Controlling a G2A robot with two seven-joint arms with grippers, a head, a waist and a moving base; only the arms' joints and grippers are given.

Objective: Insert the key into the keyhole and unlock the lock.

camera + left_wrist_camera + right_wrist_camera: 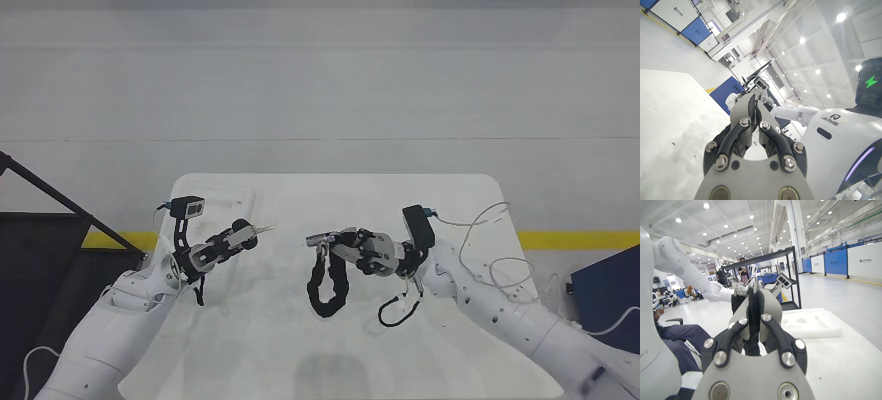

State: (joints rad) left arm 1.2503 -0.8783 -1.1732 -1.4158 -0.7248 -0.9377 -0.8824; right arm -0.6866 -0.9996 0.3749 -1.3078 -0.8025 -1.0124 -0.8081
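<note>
Two things carry the task, both held near the middle of the white worktop (pixel 300 200). The key (pixel 262 231), a thin flat silvery sliver, sticks out rightward from the left hand (pixel 248 233), whose metal fingers are pressed together on it. In the left wrist view that hand (pixel 755 106) shows its ribbed black pads (pixel 751 106) closed face to face.

Just right of the key's tip, across a small gap, is the lock (pixel 318 240). It is a short shiny metal cylinder joined to a thick chain (pixel 327 287) in a black fabric sleeve, which loops toward the near side. The cylinder's round end face, with the keyhole (pixel 763 99), is turned toward the key.

The right hand (pixel 343 243) is clamped on the lock where sleeve meets metal. In the right wrist view this hand (pixel 754 289) pinches the woven black sleeve between its pads, and the silvery lock body pokes out beside the fingertips.

A thin black cable (pixel 397 312) hangs in a loop from the right wrist. A white foam block (pixel 810 321) with shallow rectangular recesses lies toward the worktop's left end. Beyond the worktop the floor (pixel 320 80) is smooth pale grey, crossed by a yellow stripe (pixel 575 240). Blue and white partition panels (pixel 836 260) each carry a small printed mark.
</note>
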